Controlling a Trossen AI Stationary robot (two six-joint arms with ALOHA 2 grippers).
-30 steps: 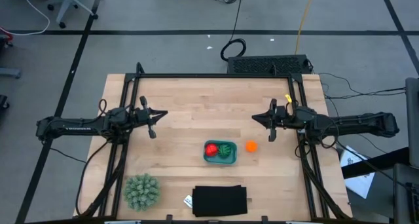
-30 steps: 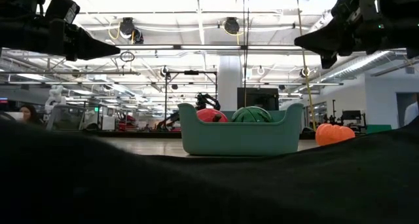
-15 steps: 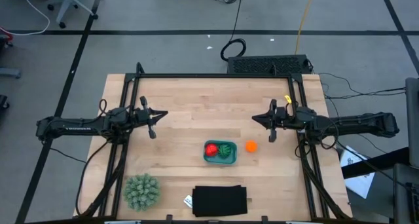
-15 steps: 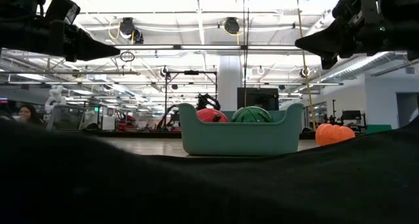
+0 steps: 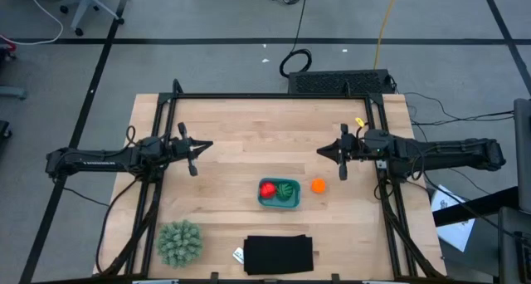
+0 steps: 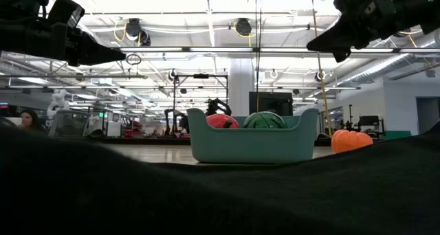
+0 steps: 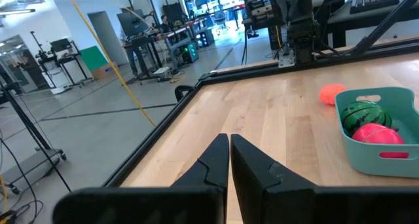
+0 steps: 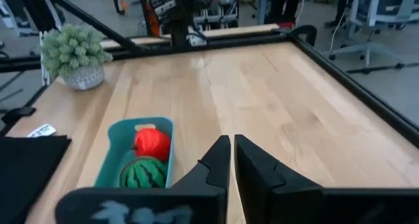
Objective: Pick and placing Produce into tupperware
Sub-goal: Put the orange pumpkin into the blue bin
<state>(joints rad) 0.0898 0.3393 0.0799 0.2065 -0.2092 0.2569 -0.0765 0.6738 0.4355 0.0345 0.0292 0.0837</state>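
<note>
Red piece [image 5: 267, 188] and green piece [image 5: 284, 190] in tub [image 5: 278, 203], orange piece [image 5: 318, 185] left on table [image 5: 249, 134]; left gripper [image 5: 202, 145] and right gripper [image 5: 324, 152] closed, empty.

Right gripper [image 5: 330, 152] turned and shifted a bit inward; in the low view it sits higher than before.

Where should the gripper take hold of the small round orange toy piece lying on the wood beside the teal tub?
Probably from straight above, fingers closing across the widest part of the small round orange toy piece. It sits alone on the table, apart from the teal plastic tub, so both sides look free. The right gripper is nearest.
</note>
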